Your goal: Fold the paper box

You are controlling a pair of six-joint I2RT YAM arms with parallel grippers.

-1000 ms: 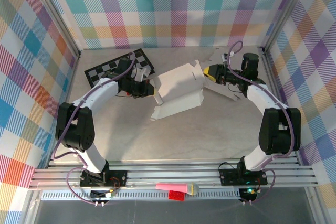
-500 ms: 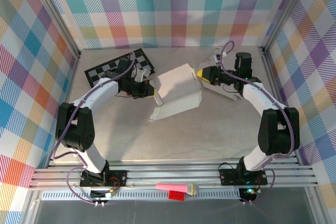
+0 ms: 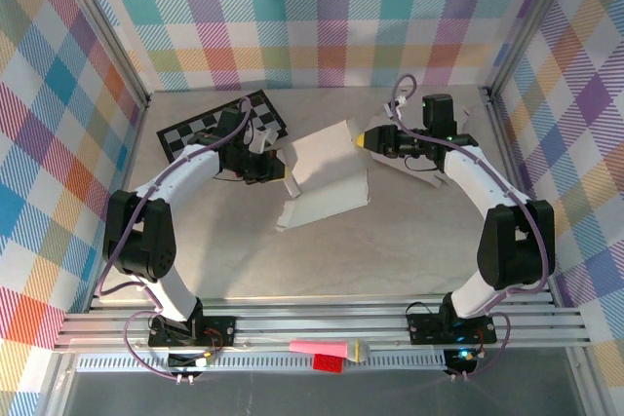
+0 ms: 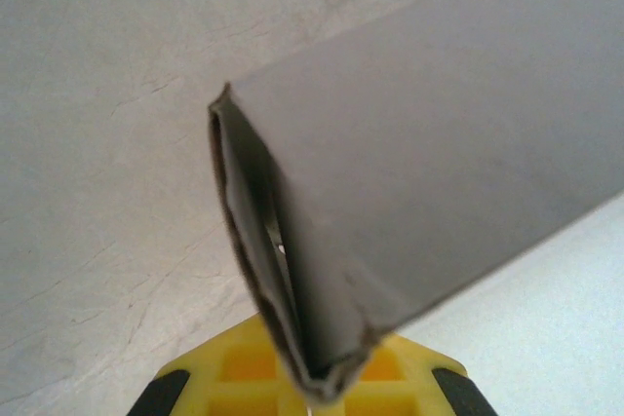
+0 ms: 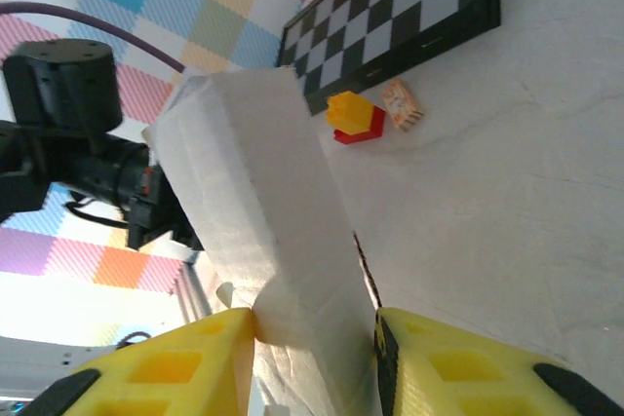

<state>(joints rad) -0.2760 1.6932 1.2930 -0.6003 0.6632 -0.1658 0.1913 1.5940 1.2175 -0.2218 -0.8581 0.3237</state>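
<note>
Left tool (image 3: 283,170) pinches the paper box (image 3: 327,182) edge tight; right tool (image 5: 317,362) half-open, seemingly clasping its flap.

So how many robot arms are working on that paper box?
2. The left arm comes in from the left, the left gripper pinching the paper box; the right arm comes from the right, the right gripper holding its far corner.

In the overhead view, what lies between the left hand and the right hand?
The paper box lies there, as the top external view shows. The left hand pinches its left edge and the right hand brackets its right end.
</note>
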